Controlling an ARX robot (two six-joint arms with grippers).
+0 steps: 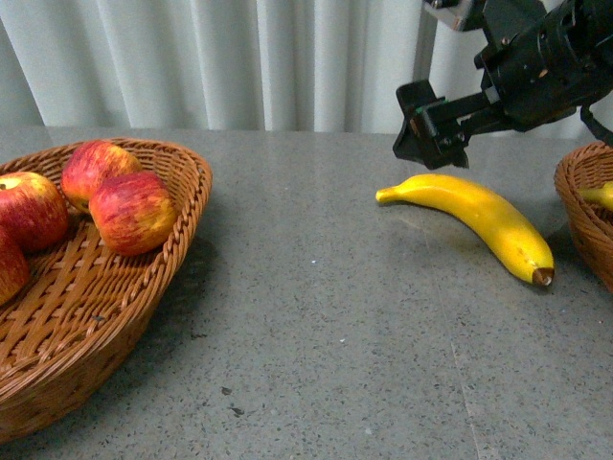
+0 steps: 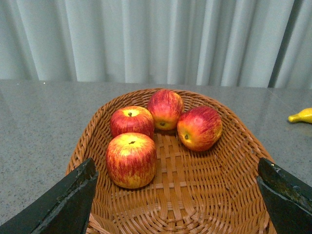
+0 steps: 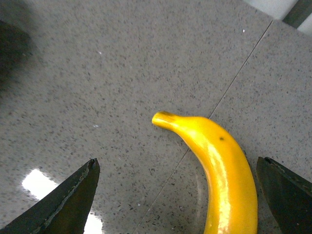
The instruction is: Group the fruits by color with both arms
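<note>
- Looking at one long curved bright-yellow banana [image 1: 479, 216] [image 3: 222, 168] lying flat on the grey speckled tabletop [image 1: 316, 335], right of centre in the front view, brown tip pointing toward the camera, stem end pointing left.
- Hovering just above that stem end: the black two-finger right gripper [image 1: 428, 134] [image 3: 176, 162], not touching the fruit going by the front view.
- Showing the right fingers [image 3: 68, 200] spread wide in the right wrist view, banana lying between them, nothing being gripped.
- Spotting four glossy red apples streaked with yellow, all sitting in the shallow woven wicker basket [image 1: 182, 168] [image 2: 97, 122] on the left side of the tabletop.
- Bunching together at the basket's far end in the left wrist view: three apples [image 2: 165, 108] [image 1: 132, 213], touching each other, with the fourth apple [image 2: 131, 158] just beside them, stem up.
- Hanging over the near end of that basket: the black left gripper [image 2: 176, 168], its fingers [image 2: 63, 204] also spread wide and gripping nothing.
- Peeking in at the right edge of the front view: a second wicker basket [image 1: 579, 192], mostly cropped, with a bit of another yellow banana [image 1: 599, 195] lying inside.
- Resting near that second basket, well apart from the apple basket: the loose banana.
- Hanging behind it all: a pale pleated curtain [image 1: 239, 57].
</note>
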